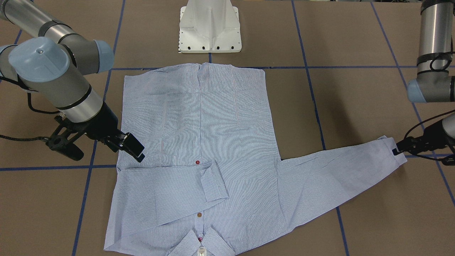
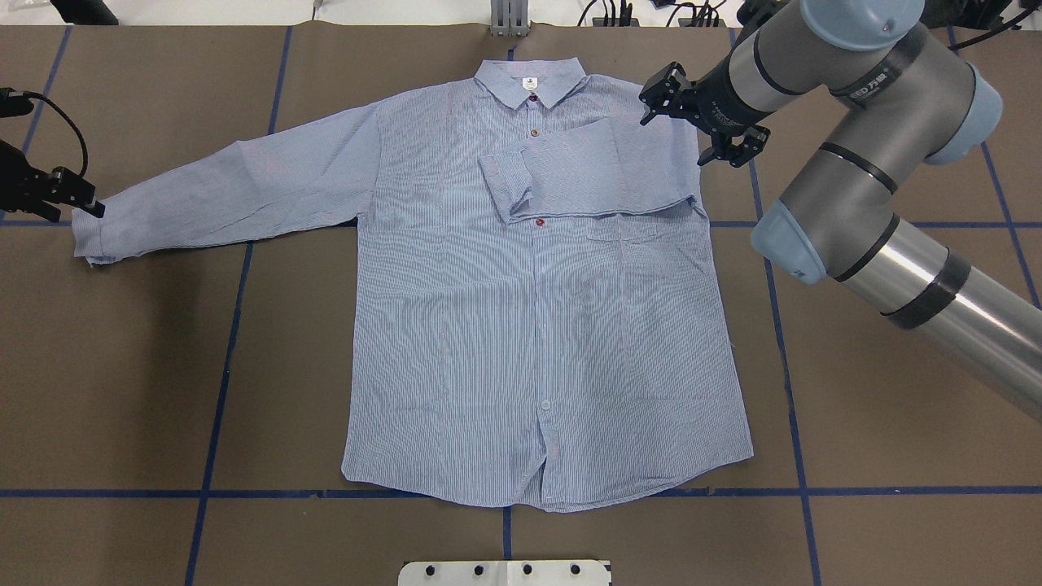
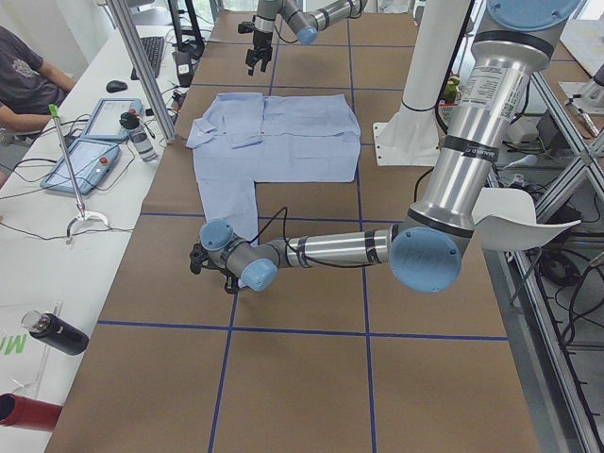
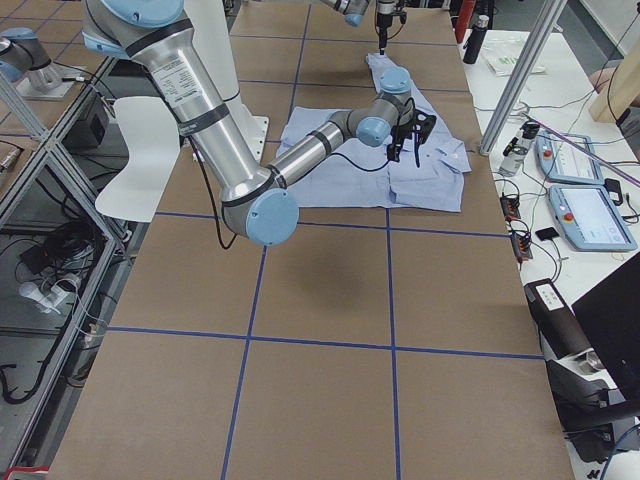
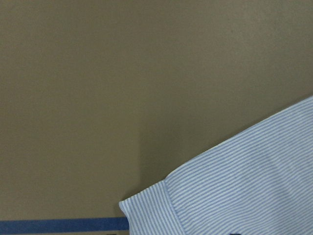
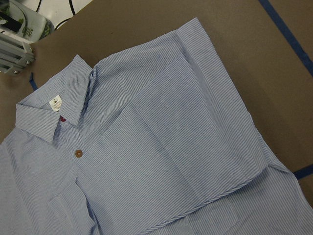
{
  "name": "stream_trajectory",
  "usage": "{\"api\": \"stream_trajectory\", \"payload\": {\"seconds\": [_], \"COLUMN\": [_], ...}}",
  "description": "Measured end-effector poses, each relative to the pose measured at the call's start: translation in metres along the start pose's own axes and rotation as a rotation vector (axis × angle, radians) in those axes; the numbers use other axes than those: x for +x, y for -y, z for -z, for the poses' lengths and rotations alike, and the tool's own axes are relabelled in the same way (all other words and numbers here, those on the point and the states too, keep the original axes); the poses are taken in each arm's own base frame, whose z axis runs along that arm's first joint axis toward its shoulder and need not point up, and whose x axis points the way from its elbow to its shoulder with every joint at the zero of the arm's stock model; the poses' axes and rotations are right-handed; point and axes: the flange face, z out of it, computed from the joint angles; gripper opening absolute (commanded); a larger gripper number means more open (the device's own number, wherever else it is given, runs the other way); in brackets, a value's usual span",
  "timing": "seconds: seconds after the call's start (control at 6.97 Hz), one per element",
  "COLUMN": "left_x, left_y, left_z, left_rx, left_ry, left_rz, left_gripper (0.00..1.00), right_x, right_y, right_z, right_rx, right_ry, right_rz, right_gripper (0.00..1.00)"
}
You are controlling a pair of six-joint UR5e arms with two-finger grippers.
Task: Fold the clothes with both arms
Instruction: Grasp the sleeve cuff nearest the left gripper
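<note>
One light blue striped shirt (image 2: 537, 325) lies flat, front up, in the middle of the brown tabletop (image 2: 122, 366). Its collar (image 2: 529, 81) is on the side away from the robot, and its hem is nearest the white pedestal base (image 1: 209, 32). The shirt has two sleeves. The one on the robot's right is folded across the chest, with its cuff near the button row. The other stretches out toward the robot's left.

Three dark buttons (image 2: 540, 220) show, two red and one brown, plus one chest pocket (image 2: 623, 236).

Two arms are in view. The left end effector (image 1: 396, 151) pinches the outstretched cuff. The right end effector (image 1: 135, 151) hovers by the folded sleeve's shoulder edge, jaws parted, holding nothing.

Blue tape lines (image 2: 163, 493) grid the tabletop.
</note>
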Motion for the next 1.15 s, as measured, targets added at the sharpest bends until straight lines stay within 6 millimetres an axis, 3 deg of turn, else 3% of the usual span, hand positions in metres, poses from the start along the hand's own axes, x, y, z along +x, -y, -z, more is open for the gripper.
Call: {"api": "stream_trajectory", "payload": {"seconds": [0.29,0.57,0.86,1.15], "left_x": [0.0002,-0.0015,-0.0028,-0.0039], "left_y": [0.0021,0.0031,0.0029,0.0027], "left_z": [-0.0087,-0.0120,-0.0128,-0.0128], "left_rx": [-0.014,-0.018,-0.017,-0.013], "left_ry": [0.006,0.009,0.012,0.018], "left_rz": [0.004,0.008,0.008,0.007], "left_gripper": [0.67,0.50,0.00,0.00], "right_x": [0.0000,0.0032,0.0047,0.0039], "right_y": [-0.0007,-0.0020,-0.0022,-0.0029], "right_z": [-0.0014,-0.0043,-0.0057,-0.0060], "right_rx": [0.005,0.007,0.014,0.026], "right_ry": [-0.001,-0.007,-0.010,-0.009], "right_rz": [0.002,0.001,0.002,0.004], "right_gripper": [1.00,1.00,1.00,1.00]}}
